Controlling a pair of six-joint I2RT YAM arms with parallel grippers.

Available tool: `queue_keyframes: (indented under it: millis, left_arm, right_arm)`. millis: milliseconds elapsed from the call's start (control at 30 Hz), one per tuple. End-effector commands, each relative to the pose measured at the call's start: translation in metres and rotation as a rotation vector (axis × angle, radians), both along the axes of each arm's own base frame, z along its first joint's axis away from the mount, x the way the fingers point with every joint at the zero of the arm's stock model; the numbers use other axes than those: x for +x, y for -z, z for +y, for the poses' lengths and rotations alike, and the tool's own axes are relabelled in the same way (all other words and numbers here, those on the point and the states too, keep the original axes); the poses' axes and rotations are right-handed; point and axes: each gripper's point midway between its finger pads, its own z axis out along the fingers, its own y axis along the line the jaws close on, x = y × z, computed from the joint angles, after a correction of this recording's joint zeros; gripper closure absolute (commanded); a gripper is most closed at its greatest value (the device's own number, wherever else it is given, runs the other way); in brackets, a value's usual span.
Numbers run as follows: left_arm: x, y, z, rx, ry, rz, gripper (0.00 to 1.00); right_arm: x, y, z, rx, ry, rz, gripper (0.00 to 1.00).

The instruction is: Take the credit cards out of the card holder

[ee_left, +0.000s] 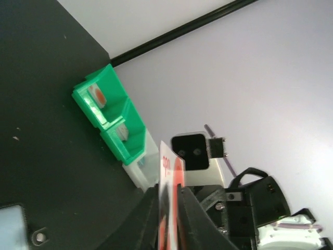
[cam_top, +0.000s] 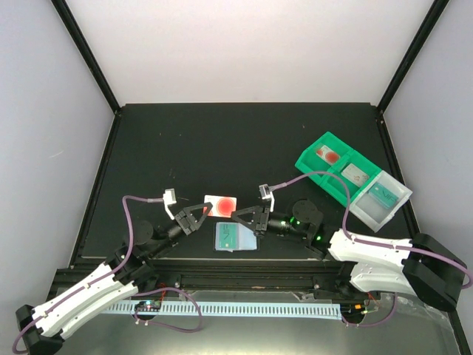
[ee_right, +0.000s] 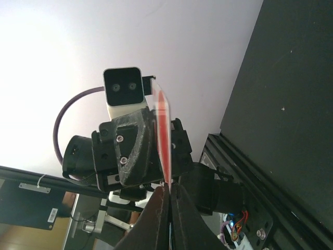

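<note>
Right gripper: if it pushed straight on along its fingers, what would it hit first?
The right gripper looks shut on the card by its edge. Straight beyond stands the left gripper, holding the same card. The gap between them is hard to judge.

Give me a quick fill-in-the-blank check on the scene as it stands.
The white card held by the left gripper has ___ marks.
The right gripper is ___ on that card's other edge.
The open card holder shows a ___ card.
Missing words: red; shut; teal.
</note>
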Motion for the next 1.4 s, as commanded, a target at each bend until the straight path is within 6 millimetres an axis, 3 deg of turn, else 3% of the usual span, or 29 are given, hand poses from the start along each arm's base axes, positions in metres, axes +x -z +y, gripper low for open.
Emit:
queue_keyframes:
  millis: [0,100,300,433,600,800,967,1100,1367]
  left_arm:
    - [0.001,-0.004,0.004,0.017,-0.017,-0.010,0.77]
    - [0.000,-0.002,0.002,0.042,-0.005,-0.015,0.39]
    - [-0.002,0.014,-0.002,0.150,0.021,0.013,0.02]
    - [-0.004,0.030,-0.004,0.249,0.041,0.029,0.01]
    - [-0.004,0.048,-0.001,0.355,0.047,0.024,0.01]
    - [-0.002,0.065,0.002,0.406,0.037,0.018,0.01]
    - [-0.005,0.069,0.002,0.428,0.049,0.003,0.01]
    - [-0.006,0.071,0.004,0.451,0.055,0.000,0.01]
    - [-0.009,0.081,0.006,0.464,0.060,0.022,0.01]
  right_arm:
    - [0.006,-0.005,-0.008,0.008,0.053,-0.037,0.99]
    - [0.007,0.000,-0.015,-0.046,0.084,-0.065,0.99]
    - [0.021,0.008,-0.045,-0.213,0.222,-0.154,0.99]
    - [0.040,0.011,-0.077,-0.366,0.340,-0.218,0.99]
    - [0.063,-0.006,-0.112,-0.455,0.457,-0.280,0.99]
    - [0.097,-0.010,-0.150,-0.567,0.543,-0.281,0.99]
    - [0.129,0.005,-0.179,-0.650,0.589,-0.201,0.99]
    - [0.154,0.026,-0.213,-0.719,0.659,-0.079,0.99]
    - [0.200,0.049,-0.271,-0.767,0.828,0.068,0.99]
